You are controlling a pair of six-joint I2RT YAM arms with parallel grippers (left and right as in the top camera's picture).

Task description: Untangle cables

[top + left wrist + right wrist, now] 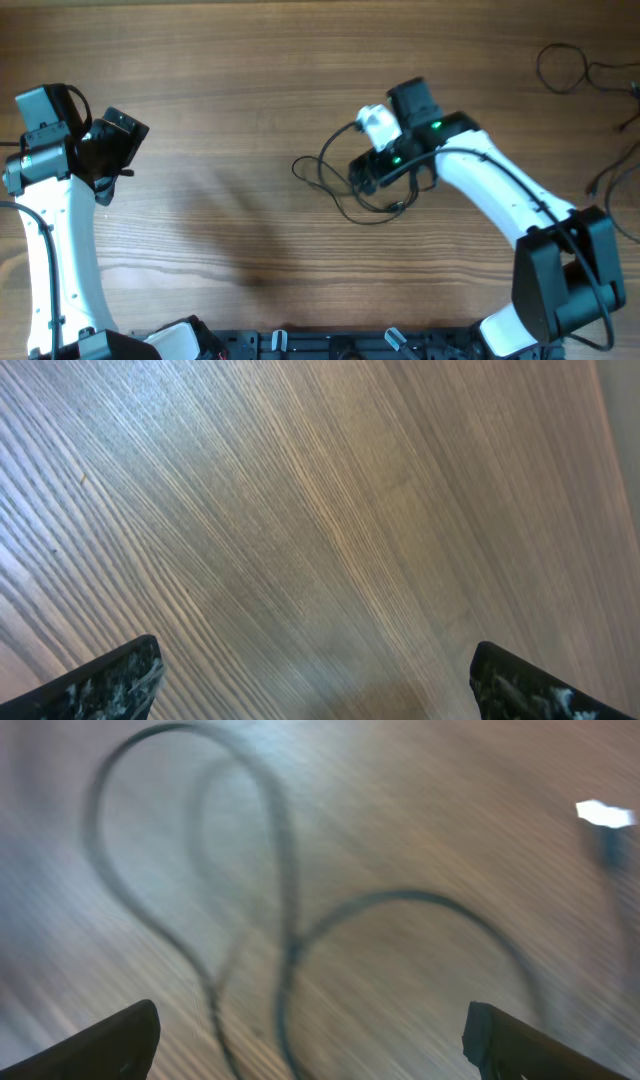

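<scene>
Partly done at best: one cord (pixel 588 68) well apart far right, cables (pixel 345 190) crossed in loops beneath right gripper (pixel 315 1045), fingers (pixel 110 1045) spread, empty; left gripper (pixel 315 680) likewise, over table (pixel 320 510).

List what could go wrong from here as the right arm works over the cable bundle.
The right gripper hangs open over crossed loops of the cables; closing there may pinch two strands and tighten the tangle. The left gripper is open over the table, far away, so a pull could drag the whole bundle.
</scene>
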